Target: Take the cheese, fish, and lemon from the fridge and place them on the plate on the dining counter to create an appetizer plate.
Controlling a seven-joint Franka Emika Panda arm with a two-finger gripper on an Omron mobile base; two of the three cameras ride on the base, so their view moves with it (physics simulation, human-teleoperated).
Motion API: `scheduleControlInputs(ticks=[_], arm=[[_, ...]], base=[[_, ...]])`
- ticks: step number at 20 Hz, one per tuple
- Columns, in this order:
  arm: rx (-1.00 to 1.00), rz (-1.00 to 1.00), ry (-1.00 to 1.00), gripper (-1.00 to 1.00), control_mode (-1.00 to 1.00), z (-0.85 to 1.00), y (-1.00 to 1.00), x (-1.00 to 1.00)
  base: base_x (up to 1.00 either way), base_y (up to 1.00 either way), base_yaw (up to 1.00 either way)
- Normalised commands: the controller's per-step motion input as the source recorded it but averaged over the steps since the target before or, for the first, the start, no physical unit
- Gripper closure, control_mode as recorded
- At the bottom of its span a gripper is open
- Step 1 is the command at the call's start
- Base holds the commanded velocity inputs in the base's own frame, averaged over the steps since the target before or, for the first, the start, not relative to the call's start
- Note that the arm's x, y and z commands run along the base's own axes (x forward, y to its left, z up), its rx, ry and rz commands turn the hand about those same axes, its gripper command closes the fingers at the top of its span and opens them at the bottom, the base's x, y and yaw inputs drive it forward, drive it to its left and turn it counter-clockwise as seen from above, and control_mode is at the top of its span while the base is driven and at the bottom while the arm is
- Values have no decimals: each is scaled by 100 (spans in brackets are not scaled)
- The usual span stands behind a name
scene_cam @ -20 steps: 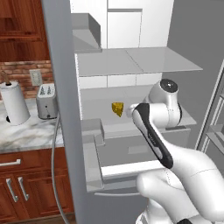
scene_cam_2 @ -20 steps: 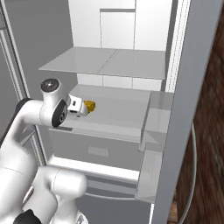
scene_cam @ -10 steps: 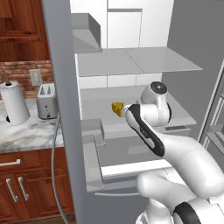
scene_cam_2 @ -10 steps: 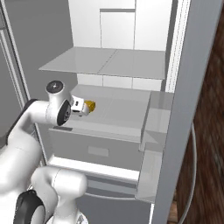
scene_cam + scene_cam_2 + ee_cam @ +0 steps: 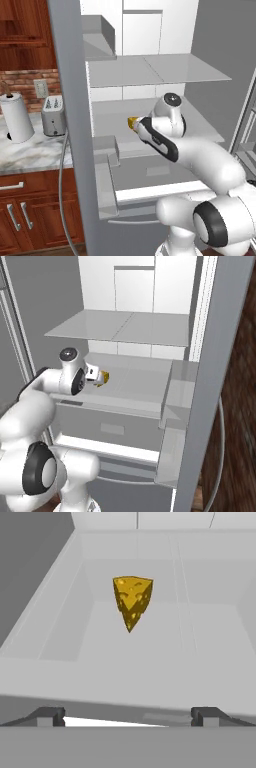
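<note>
A: Where is the cheese (image 5: 132, 599)?

B: Upper centre of the hand view, on a fridge (image 5: 165, 75) shelf. Gripper (image 5: 127, 716) spread wide, empty; cheese not moved.

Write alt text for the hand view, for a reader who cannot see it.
A yellow-orange cheese wedge with holes sits on a pale fridge shelf, its point toward the camera. The tool is open, its two dark fingertips far apart at the bottom, short of the cheese.

Cheese (image 5: 133, 122) fully visible; fingers (image 5: 50, 716) cropped low.
</note>
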Motion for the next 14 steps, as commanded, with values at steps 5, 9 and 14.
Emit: scheduleControlInputs(ticks=[5, 9, 14], arm=[[0, 0, 0, -100, -100, -15, 9, 48], [0, 0, 0, -100, -100, -25, 1, 36], [0, 0, 0, -100, -100, -35, 0, 29]], base=[[0, 0, 0], [0, 0, 0], [0, 0, 0]])
